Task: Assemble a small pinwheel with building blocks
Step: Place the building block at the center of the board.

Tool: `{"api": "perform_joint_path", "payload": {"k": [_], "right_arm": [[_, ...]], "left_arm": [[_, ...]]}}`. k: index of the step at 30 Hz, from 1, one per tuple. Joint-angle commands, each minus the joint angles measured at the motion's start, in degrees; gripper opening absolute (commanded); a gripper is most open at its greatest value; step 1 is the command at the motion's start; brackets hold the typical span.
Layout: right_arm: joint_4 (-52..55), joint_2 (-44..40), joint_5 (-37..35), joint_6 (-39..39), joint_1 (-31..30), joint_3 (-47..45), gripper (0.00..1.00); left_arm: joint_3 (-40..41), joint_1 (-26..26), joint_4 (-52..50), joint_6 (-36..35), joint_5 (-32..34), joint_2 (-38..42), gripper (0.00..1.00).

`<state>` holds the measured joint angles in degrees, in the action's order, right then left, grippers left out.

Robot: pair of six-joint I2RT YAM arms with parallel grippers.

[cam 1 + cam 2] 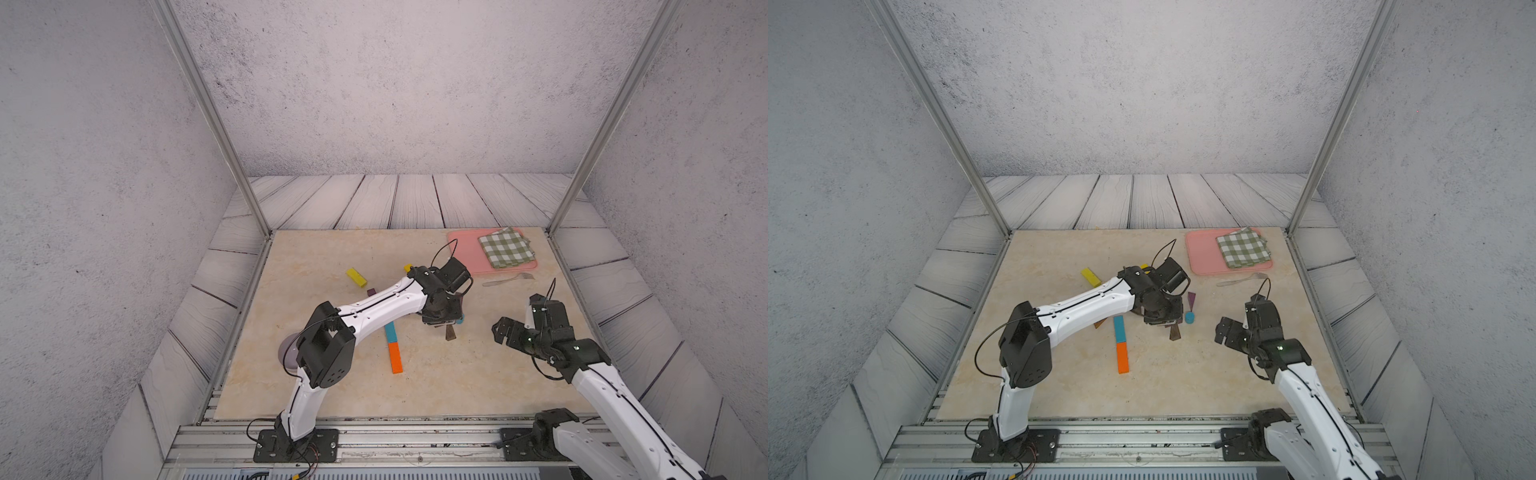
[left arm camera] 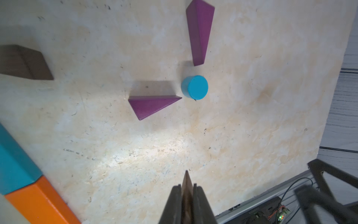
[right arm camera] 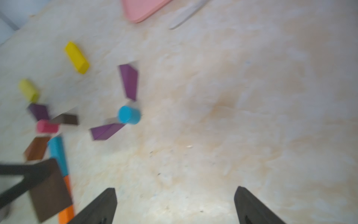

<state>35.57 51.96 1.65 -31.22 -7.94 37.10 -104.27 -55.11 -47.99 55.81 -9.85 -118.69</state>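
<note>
**Left claw pinched on brown wedge, right claw wide and empty**

At the left edge of the worktop, a lilac bowl, half hidden behind the left arm. Further in and toward the far edge, a yellow block lying flat, with a small dark purple block just nearer. A second yellow block peeping out behind the arm's wrist.

Near the middle, a teal bar and an orange bar laid end to end, touching, in one line toward the near edge. In the blurred right wrist view, by the teal bar's far end, a pink cylinder with dark wedges close round it; contact impossible to tell.

Just right of the bars, the left claw pointing down, jaws narrow, pinched on a brown wedge with its thin end sticking out past the fingertips. Held clear of the worktop.

Close by on its far right, a blue cylinder standing on end. A purple wedge with its tip just beside the cylinder. A second purple wedge pointing at the cylinder across a small gap.

At the far right corner, a pink tray carrying a folded green checked cloth. A fork on the worktop just in front of the tray.

By the right edge, the right claw above the worktop, jaws wide apart, nothing between them.
</note>
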Motion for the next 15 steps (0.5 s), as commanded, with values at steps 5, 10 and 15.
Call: {"api": "perform_joint_path", "payload": {"k": [5, 10, 15], "right_arm": [[-0.9, 5.3, -8.7, 3.6, 3.7, 6.0, 0.99], [-3.3, 4.8, -4.6, 3.6, 3.8, 5.8, 0.99], [-3.4, 4.2, -4.2, 4.3, 4.0, 6.0, 0.99]], "left_arm": [[-11.7, -3.0, -6.3, 7.1, 0.5, -10.5, 0.0], [-23.2, -3.4, -14.5, 6.0, 0.8, -20.0, 0.0], [-28.4, -3.5, -17.1, 5.2, 1.0, -23.8, 0.0]]}}
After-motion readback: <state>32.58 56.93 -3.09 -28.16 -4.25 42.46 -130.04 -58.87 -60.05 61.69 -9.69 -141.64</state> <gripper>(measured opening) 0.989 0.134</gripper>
